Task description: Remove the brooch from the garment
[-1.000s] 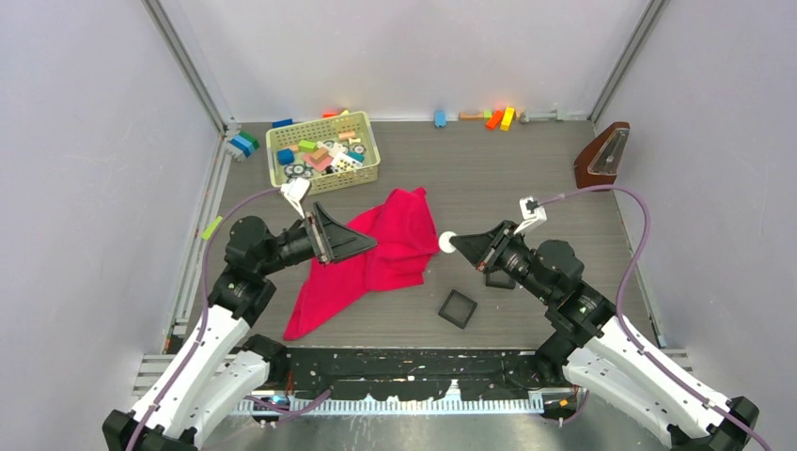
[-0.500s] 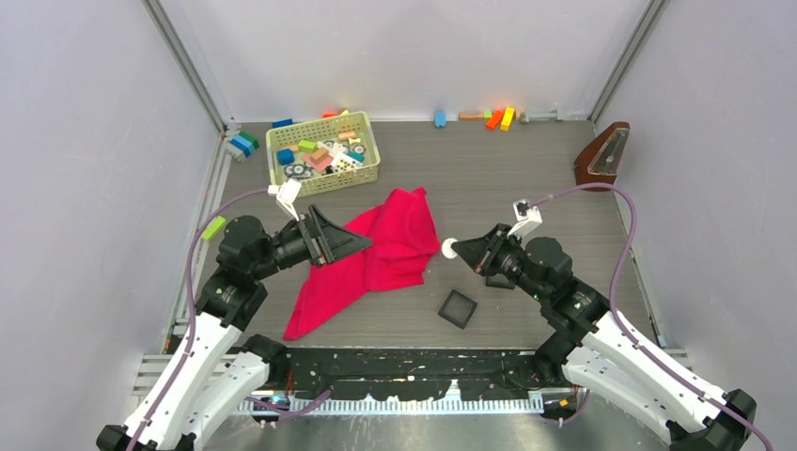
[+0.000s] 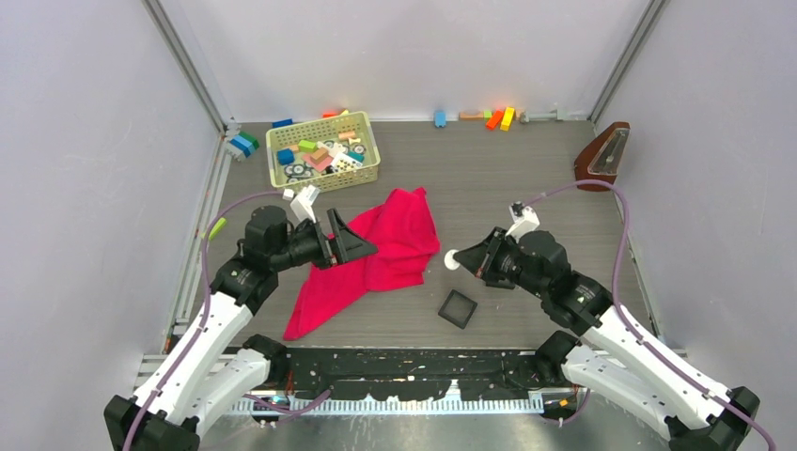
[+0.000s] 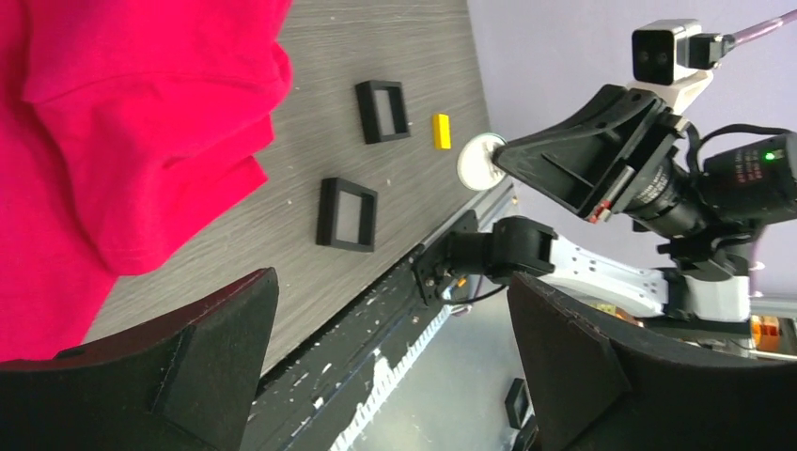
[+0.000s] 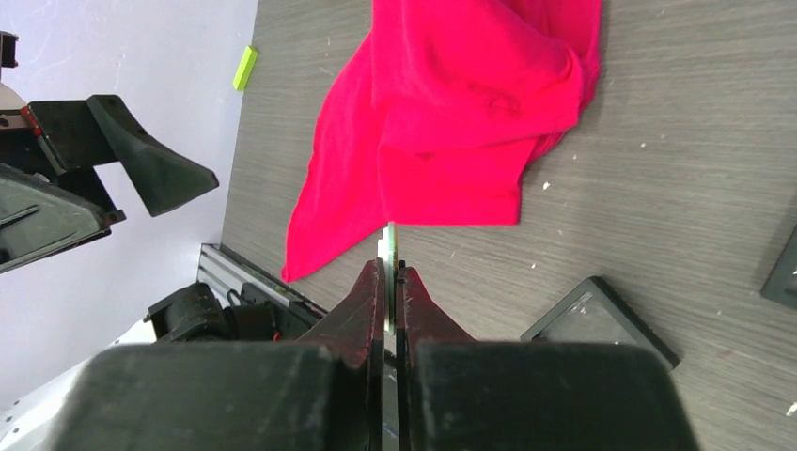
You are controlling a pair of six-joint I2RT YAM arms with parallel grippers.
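Seen from the left wrist, the brooch [image 4: 479, 162] shows its round pale face, pinched at the tip of the right gripper [image 4: 503, 160]. The right wrist view gives only its thin edge [image 5: 388, 246], clenched between that gripper's [image 5: 390, 272] closed fingers. In the top view it is a small white disc [image 3: 452, 260] at the right gripper [image 3: 461, 259], near the garment's [image 3: 395, 244] right edge but clear of the cloth and raised off the bench [image 3: 526, 169].

The left gripper [image 3: 362, 246] hangs over the garment's left part with its fingers spread wide, grasping nothing. Its own camera shows two black trays [image 4: 347, 213] and a small yellow block [image 4: 441, 131] beyond the cloth [image 4: 113, 122]. From above, one tray [image 3: 458, 308] lies in the open and appears empty.

At the back left, a pale green basket [image 3: 329, 180] holds a jumble of toy blocks [image 3: 320, 155].
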